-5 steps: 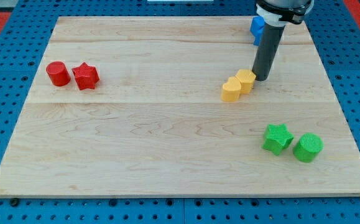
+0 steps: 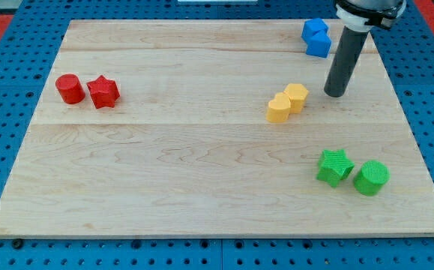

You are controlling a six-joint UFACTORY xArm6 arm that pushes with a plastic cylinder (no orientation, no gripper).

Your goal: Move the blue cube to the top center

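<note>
Two blue blocks stand touching near the view's top right: a blue cube [image 2: 314, 29] and a second blue block [image 2: 319, 46] just below it, whose shape I cannot make out. My tip [image 2: 335, 94] rests on the board below and to the right of them, clear of both. It is also to the right of the yellow blocks, with a small gap.
A yellow heart [image 2: 279, 109] and a yellow hexagonal block [image 2: 296, 97] touch near the middle right. A red cylinder [image 2: 70, 89] and a red star [image 2: 103, 91] sit at the left. A green star [image 2: 334, 166] and a green cylinder [image 2: 371, 178] sit at the bottom right.
My tip has moved to the right and slightly up, away from the yellow hexagonal block. The blue blocks, partly hidden before, now show fully. No block has moved.
</note>
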